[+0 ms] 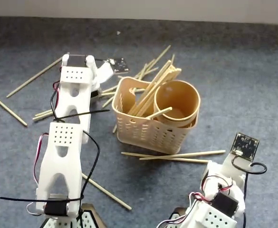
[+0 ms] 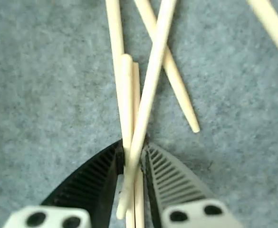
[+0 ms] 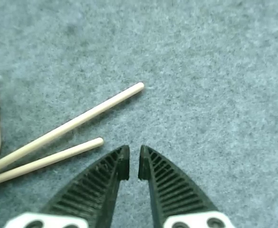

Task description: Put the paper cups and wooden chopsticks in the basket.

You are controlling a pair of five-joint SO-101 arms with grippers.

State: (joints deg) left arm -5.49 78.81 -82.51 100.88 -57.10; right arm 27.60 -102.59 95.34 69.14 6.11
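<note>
- The small circuit board (image 1: pixel 244 145) on the right arm and a second board (image 1: pixel 117 64) by the left arm carry markings too small to be read
- The left gripper (image 2: pixel 133 153) is clamped on the held chopsticks (image 2: pixel 128 95): a close-lying pair, with a third stick crossed over them at a slant, is pinched between the black ribbed jaws, just above the grey carpet (image 1: pixel 253 71)
- Two more sticks (image 2: pixel 169 71) are seen on the carpet just beyond the held ones, one of them crossed by the slanted stick
- The right gripper (image 3: pixel 133 162) is held low over bare carpet, its jaws drawn together to a thin slit with nothing between them
- Two loose chopsticks (image 3: pixel 67 126) lie just beside the right gripper, their far ends reaching the edge of the basket (image 1: pixel 143 130); from the high view they are seen lying along the basket's near side
- The cream basket stands between the two arms; a paper cup (image 1: pixel 177 102) sits in it, and a sheaf of chopsticks (image 1: pixel 153 88) leans inside against the cup
- Further sticks are fanned out on the carpet behind the basket (image 1: pixel 150 66), partly hidden by it and by the left arm
- Stray chopsticks lie well apart to the left (image 1: pixel 34 76) (image 1: pixel 5 108), and another (image 1: pixel 105 192) is partly covered by the left arm's base
</note>
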